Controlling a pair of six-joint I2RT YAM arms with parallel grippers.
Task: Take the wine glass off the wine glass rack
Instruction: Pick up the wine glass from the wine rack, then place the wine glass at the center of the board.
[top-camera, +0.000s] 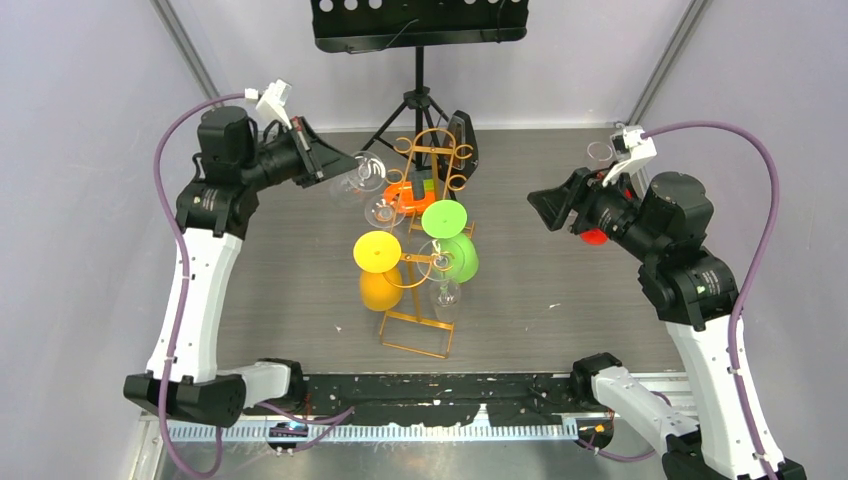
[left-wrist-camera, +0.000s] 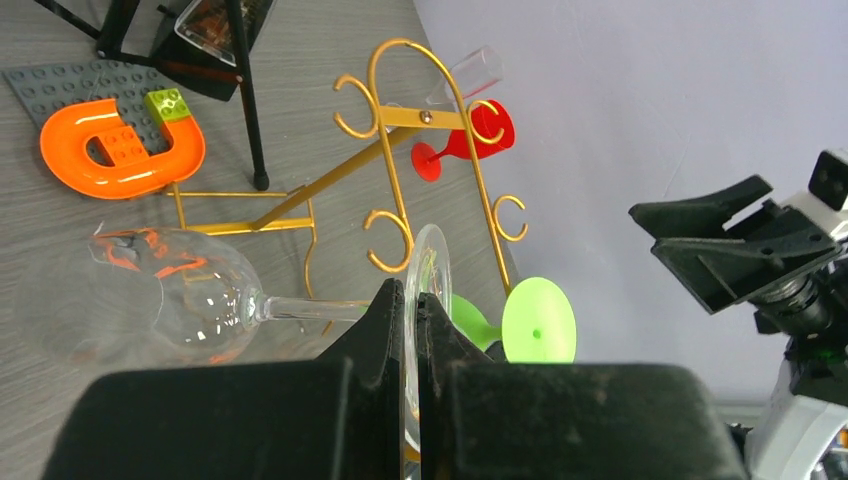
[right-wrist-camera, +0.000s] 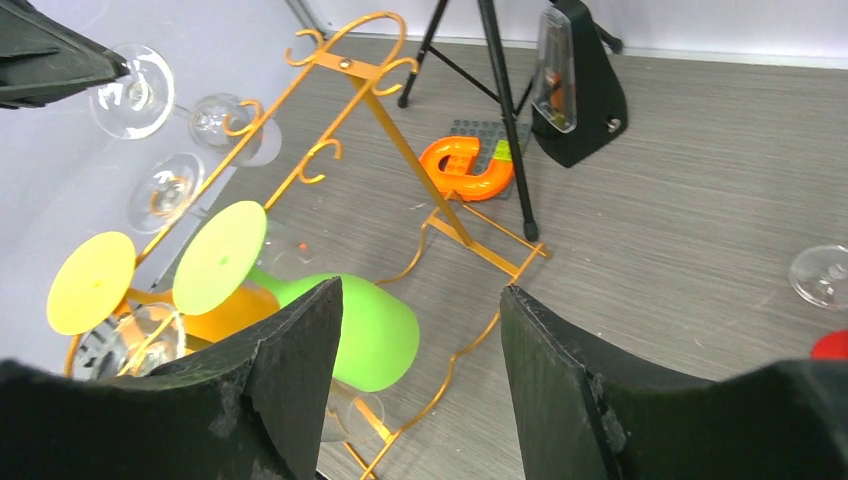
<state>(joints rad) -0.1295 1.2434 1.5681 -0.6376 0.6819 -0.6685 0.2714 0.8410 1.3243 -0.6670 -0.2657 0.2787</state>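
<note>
My left gripper (left-wrist-camera: 412, 300) clamped the clear wine glass (left-wrist-camera: 170, 300), ten o'clock of the rack (left-wrist-camera: 410, 116); right gripper (right-wrist-camera: 420, 335) gaped empty.

The top camera looks down from behind my bases over the whole table (top-camera: 560, 270). My left wrist camera sits close at the wine glass rack (left-wrist-camera: 405, 116); my right views it from farther, opposite.

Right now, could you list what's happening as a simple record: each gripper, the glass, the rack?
wine glass rack: gold wire, yellow glass and green glass hanging on it
left gripper: shut on the foot of a clear wine glass
clear wine glass: held upside down beside the rack's top
right gripper: open, empty, apart from the rack
also nearby: orange horseshoe toy, metronome
</note>
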